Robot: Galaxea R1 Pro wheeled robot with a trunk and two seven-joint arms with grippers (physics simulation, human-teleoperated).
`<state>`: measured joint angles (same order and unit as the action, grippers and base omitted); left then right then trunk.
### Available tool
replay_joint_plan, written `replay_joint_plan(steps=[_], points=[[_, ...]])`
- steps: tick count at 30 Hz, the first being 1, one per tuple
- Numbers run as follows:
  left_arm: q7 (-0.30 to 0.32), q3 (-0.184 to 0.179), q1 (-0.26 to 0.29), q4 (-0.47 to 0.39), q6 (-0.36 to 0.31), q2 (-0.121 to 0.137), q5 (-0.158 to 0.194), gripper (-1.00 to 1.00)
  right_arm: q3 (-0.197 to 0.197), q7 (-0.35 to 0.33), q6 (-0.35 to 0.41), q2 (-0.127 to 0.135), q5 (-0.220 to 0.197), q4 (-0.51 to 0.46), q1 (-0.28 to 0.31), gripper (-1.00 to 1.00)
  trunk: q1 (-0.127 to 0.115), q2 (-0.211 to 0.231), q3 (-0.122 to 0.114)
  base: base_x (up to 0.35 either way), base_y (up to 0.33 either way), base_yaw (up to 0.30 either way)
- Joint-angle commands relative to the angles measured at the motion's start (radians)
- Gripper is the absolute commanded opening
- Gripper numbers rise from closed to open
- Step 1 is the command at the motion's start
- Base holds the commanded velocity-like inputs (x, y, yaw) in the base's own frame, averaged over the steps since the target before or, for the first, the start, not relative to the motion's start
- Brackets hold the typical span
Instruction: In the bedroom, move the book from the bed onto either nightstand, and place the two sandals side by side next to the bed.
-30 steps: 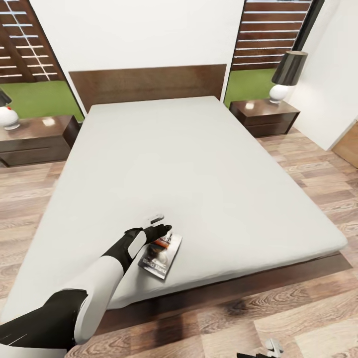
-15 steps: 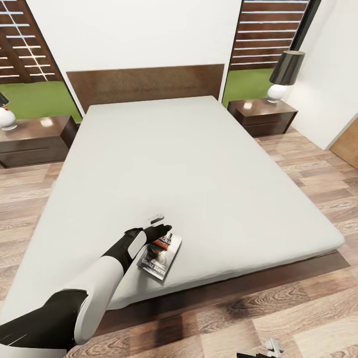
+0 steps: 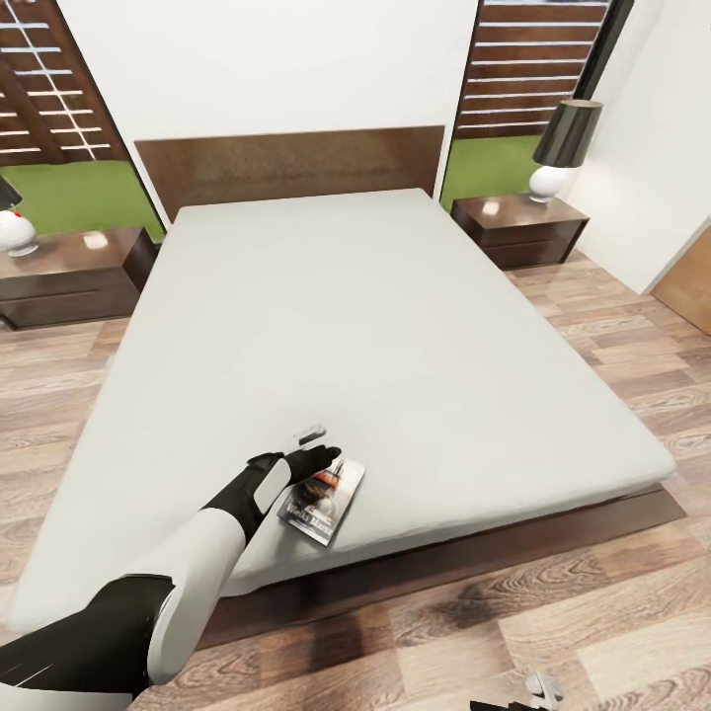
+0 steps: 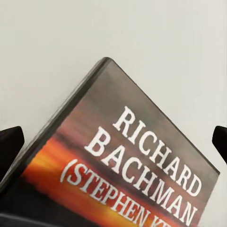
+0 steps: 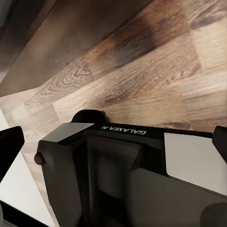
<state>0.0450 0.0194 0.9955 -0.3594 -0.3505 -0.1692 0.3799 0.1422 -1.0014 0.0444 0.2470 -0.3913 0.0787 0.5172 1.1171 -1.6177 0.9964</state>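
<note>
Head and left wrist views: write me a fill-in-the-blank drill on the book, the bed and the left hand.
1. The book lies near the foot of the ____.
2. White cover lettering in the left wrist view reads RICHARD ____.
3. The left hand is at the book with its fingers spread ____.
4. A lamp stands on the ____ beside the bed.

Missing words: bed; BACHMAN; open; nightstand

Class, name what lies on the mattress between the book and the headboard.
Nothing: in the head view, bare mattress runs from the book to the headboard.

book (image 4: 142, 161) title cropped, left lamp (image 3: 12, 222) cut off
</note>
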Motion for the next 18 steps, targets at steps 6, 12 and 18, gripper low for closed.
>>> replay_joint_plan(steps=[6,12,18], points=[[0.001,0.002,0.0,-0.001,-0.005,0.0,0.003,1.0,0.008,-0.005,0.005,0.0,-0.011,0.003,0.001,1.0,0.0,0.0,0.001,-0.004,0.0,0.0],[0.001,0.002,0.0,-0.001,-0.005,0.0,0.003,1.0,0.008,-0.005,0.005,0.0,-0.011,0.003,0.001,1.0,0.0,0.0,0.001,0.0,0.0,-0.172],[0.001,0.002,0.0,-0.001,-0.005,0.0,0.003,1.0,0.008,-0.005,0.005,0.0,-0.011,0.003,0.001,1.0,0.0,0.0,0.001,0.0,0.0,-0.052]])
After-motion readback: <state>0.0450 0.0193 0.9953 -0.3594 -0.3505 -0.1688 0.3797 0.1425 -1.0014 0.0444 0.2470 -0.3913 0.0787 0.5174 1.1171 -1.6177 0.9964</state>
